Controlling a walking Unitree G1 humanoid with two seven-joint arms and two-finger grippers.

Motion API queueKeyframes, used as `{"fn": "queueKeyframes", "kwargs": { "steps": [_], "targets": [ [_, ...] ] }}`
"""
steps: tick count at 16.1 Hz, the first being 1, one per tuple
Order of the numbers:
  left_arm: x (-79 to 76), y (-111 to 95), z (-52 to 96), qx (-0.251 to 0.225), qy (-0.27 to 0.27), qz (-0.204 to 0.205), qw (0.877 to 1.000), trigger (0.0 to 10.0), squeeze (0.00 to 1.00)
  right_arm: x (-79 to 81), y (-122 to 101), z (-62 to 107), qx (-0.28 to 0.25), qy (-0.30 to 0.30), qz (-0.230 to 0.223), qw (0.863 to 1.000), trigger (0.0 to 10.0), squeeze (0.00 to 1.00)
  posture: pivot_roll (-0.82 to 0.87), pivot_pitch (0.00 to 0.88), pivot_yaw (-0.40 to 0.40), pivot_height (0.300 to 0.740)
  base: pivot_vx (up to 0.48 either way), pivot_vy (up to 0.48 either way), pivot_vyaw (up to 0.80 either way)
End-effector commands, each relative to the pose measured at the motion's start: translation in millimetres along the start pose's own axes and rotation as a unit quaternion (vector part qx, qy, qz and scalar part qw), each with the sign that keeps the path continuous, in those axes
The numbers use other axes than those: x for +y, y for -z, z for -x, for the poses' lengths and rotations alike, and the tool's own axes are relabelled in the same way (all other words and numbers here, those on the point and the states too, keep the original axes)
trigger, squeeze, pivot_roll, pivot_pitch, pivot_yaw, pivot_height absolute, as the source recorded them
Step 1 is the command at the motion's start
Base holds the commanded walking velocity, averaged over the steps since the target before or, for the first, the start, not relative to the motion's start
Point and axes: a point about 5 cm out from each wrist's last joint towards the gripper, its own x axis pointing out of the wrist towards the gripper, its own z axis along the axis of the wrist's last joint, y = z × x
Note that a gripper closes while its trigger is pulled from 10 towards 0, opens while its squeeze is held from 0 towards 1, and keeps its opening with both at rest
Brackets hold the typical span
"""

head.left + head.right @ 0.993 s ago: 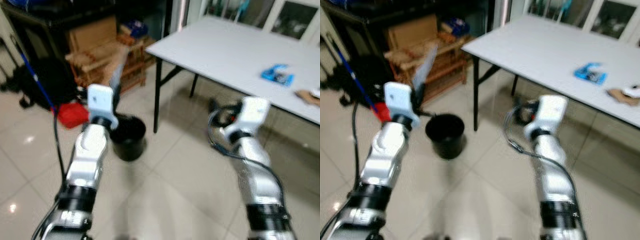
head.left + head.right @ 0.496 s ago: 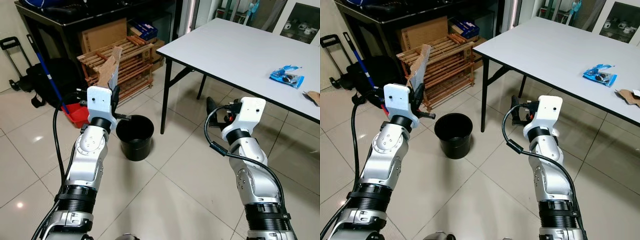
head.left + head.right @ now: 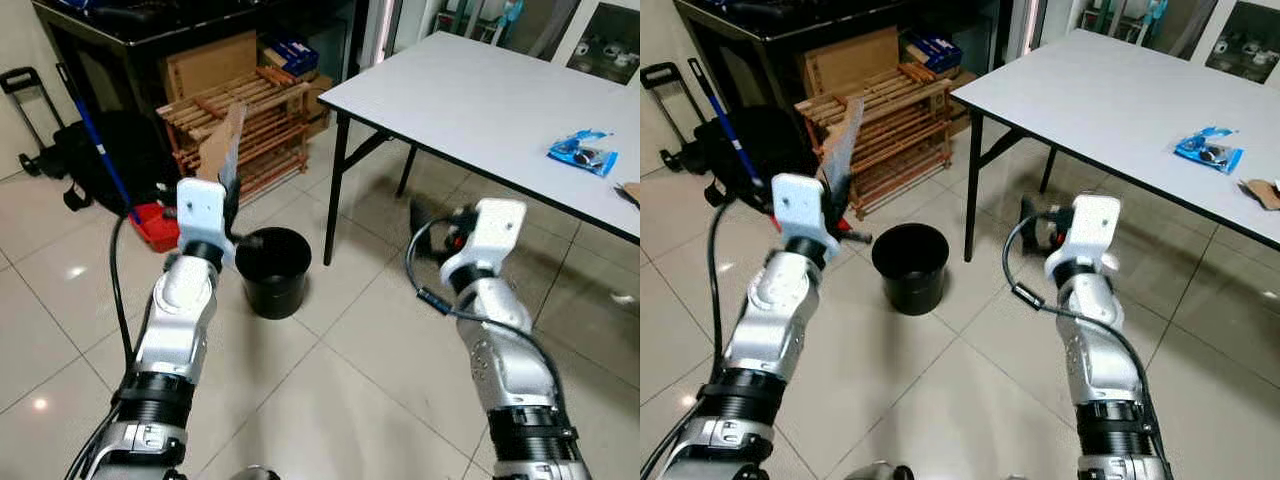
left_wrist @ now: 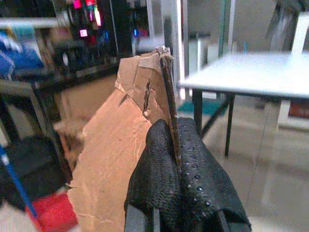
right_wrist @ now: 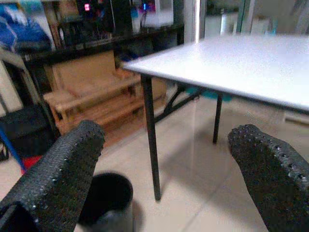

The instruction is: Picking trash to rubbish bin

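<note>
my left gripper (image 4: 176,159) pinches the cardboard (image 4: 123,159) upright between pressed fingers, with the bin (image 3: 272,270) below and to the right of them. my right gripper (image 5: 166,159) hangs spread and empty. if i release here, the tall sheet may catch the rim and tip out.

You have a torn piece of brown cardboard (image 4: 123,159), ragged at its top edge, standing upright and pinched at its lower part by the left tool (image 4: 176,159). The round black rubbish bin (image 3: 910,266) stands upright and open-topped on the tiled floor, just right of the cardboard.
</note>
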Motion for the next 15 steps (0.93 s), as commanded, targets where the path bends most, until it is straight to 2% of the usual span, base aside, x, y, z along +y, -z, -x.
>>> {"fn": "queueKeyframes", "kwargs": {
  "steps": [1,3,4,5,7,9,10,11,13,14,15],
  "targets": [
    [-5.1,23.0,7.5,0.040,0.016,-0.006,0.999,10.0,0.00,-2.2,25.1,6.0,0.043,-0.004,0.006,0.999,10.0,0.00,-0.03,0.070,-0.015,0.740,0.000,0.000,0.00],
    [-8.8,68.5,26.7,0.132,0.030,-0.005,0.991,10.0,0.00,-8.1,81.3,23.8,0.146,-0.006,0.018,0.989,10.0,0.00,-0.02,0.070,-0.010,0.740,0.000,0.000,0.00],
    [-9.3,76.8,31.6,0.149,0.033,-0.007,0.988,10.0,0.00,-9.5,91.9,29.0,0.167,-0.006,0.019,0.986,10.0,0.00,-0.02,0.069,-0.009,0.740,0.000,0.000,0.00],
    [-9.5,96.1,44.5,0.189,0.036,-0.012,0.981,10.0,0.00,-15.1,115.6,43.0,0.213,0.003,0.015,0.977,10.0,0.00,-0.01,0.066,-0.009,0.740,0.000,0.000,0.00],
    [-10.7,123.0,65.4,0.252,0.037,-0.012,0.967,10.0,0.00,-19.7,147.1,65.6,0.286,0.002,0.028,0.958,10.0,0.00,-0.01,0.061,-0.017,0.740,0.000,0.000,0.00],
    [-13.5,139.9,81.9,0.293,0.044,-0.017,0.955,10.0,0.00,-18.2,162.1,78.7,0.322,-0.008,0.038,0.946,10.0,0.00,-0.01,0.059,-0.023,0.740,0.000,0.000,0.00],
    [-14.5,143.6,85.5,0.302,0.045,-0.012,0.952,10.0,0.00,-17.4,164.1,79.7,0.322,-0.009,0.034,0.946,10.0,0.00,-0.01,0.059,-0.024,0.740,0.000,0.000,0.00],
    [-12.3,148.6,92.3,0.297,0.040,-0.065,0.952,10.0,0.00,-16.3,164.0,77.7,0.317,-0.008,0.031,0.948,10.0,0.00,-0.01,0.060,-0.026,0.740,0.000,0.000,0.00],
    [-14.3,147.8,93.1,0.280,0.044,-0.133,0.950,10.0,0.00,-15.2,163.7,75.2,0.313,-0.010,0.030,0.949,10.0,0.00,-0.01,0.061,-0.028,0.740,0.000,0.000,0.00],
    [-22.0,147.9,93.6,0.277,0.046,-0.119,0.952,10.0,0.00,-14.4,163.5,73.6,0.312,-0.011,0.031,0.950,10.0,0.00,-0.01,0.061,-0.029,0.740,0.000,0.000,0.00],
    [-27.2,147.7,92.7,0.282,0.053,-0.079,0.955,10.0,0.00,-12.8,162.4,71.3,0.309,-0.015,0.033,0.950,10.0,0.00,-0.01,0.062,-0.029,0.740,0.311,0.000,0.00]
  ]
}}
